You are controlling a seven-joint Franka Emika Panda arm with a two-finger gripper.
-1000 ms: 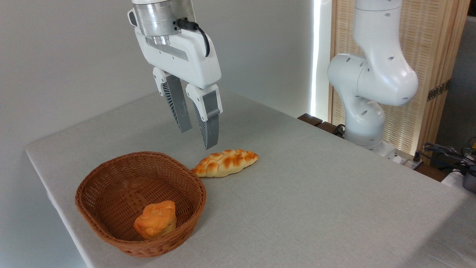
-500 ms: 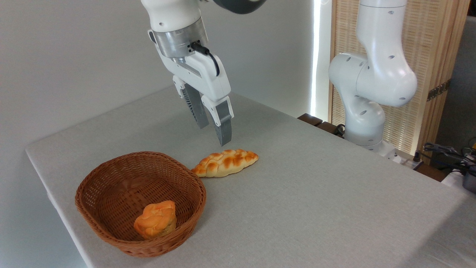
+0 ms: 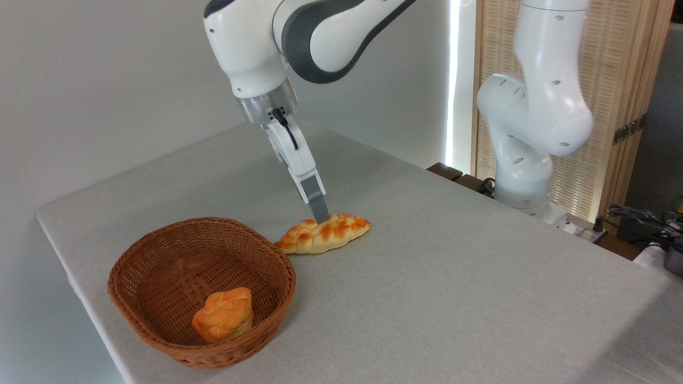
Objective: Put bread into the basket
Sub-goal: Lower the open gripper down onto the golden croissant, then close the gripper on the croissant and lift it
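Note:
The bread (image 3: 323, 233), a long braided golden loaf, lies on the grey table just right of the basket (image 3: 160, 250), almost touching its braided rim. My gripper (image 3: 320, 216) has come down onto the loaf's middle at its far side. I see the gripper edge-on, so only the near finger (image 3: 315, 194) shows, and its tip overlaps the top of the bread. The jaws stand open with nothing held. The reddish-brown wicker basket sits near the table's front left corner.
A small chunky orange bun (image 3: 223, 314) lies inside the basket at its front. The arm's white base (image 3: 525, 176) stands at the table's far right edge. The table's left edge (image 3: 69, 272) runs close beside the basket.
The gripper has dropped from above the basket's far rim, moved right and turned edge-on, ending with its tips at the bread. Bread, basket and bun have not moved.

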